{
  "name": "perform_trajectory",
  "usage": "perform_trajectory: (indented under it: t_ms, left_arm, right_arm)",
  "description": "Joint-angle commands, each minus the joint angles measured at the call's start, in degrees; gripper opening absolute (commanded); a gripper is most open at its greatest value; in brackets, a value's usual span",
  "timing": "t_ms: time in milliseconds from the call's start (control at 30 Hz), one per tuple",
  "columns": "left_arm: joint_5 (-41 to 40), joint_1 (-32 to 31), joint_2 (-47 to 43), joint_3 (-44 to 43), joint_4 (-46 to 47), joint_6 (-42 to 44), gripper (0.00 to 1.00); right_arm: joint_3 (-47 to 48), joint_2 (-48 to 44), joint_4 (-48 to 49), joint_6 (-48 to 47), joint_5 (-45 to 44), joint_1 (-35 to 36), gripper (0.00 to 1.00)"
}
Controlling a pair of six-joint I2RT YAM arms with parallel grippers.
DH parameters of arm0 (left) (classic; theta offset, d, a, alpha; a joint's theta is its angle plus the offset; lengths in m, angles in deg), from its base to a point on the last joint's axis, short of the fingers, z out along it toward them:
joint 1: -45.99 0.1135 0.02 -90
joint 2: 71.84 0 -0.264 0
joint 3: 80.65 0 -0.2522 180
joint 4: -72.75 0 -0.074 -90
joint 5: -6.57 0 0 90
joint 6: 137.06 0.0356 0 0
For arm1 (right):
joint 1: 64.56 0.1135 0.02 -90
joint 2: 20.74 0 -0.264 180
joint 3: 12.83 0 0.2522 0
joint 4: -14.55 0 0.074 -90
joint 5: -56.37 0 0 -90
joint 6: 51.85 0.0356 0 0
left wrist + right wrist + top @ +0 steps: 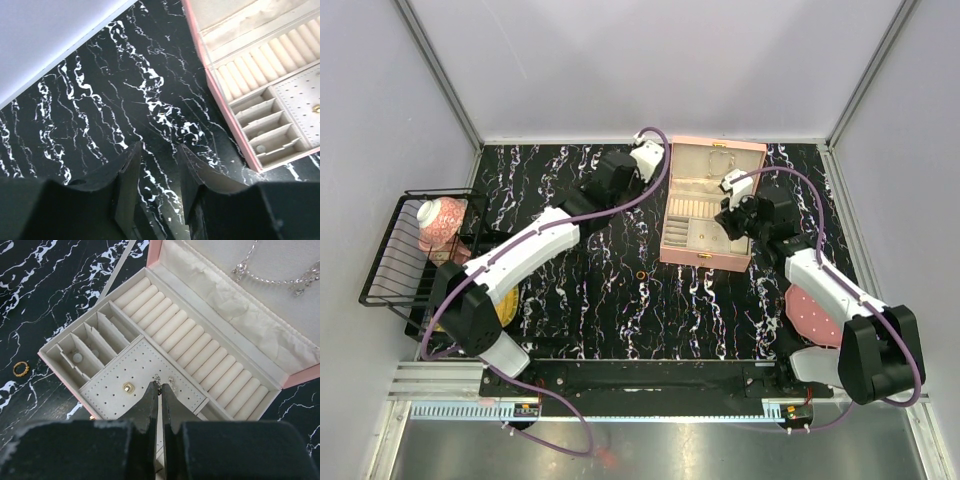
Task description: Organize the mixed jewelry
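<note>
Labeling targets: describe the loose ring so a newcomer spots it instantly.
Find the open pink box on the black marble table. Just off its near-left corner lies the ring. It is a small gold loop on bare table, while the gold stud sits inside the box.

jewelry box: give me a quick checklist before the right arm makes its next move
1. Jewelry box open, compartments exposed: ok.
2. Right gripper over the perforated panel, jaws shut: ok.
3. Silvery pieces at its fingertips actually gripped: cannot tell.
4. Gold ring sorted: not ok, it lies on the table outside the box.
5. Left gripper open, empty, over bare table beside the box: ok.
6. Necklace lying in the lid, apart from the right gripper: ok.
</note>
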Motion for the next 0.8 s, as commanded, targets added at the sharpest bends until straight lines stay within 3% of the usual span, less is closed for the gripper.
perform_trajectory:
  t_ms: [0, 233, 467, 767]
  left_arm:
    - [3.7, 1.46, -3.55, -0.54, -0.49, 2.75, 0.41]
    - [7.48, 3.92, -3.12, -1.42, -5.32, 9.17, 0.48]
    - [11.7, 6.12, -1.45, -4.32, -6.2, 6.28, 0.59]
    - [13.73, 6.47, -1.01, -4.68, -6.47, 3.2, 0.64]
  right_arm:
    - [-2.49, -0.39, 9.88, -1.87, -3.17, 0.82, 0.02]
    - [-6.27, -0.39, 15.68, -2.4, -3.61, 1.87, 0.01]
    - [-7.33, 0.39, 17.62, -3.1, -2.99, 2.4, 0.01]
    - [-6.98, 5.4, 22.1, -3.28, -1.85, 3.19, 0.01]
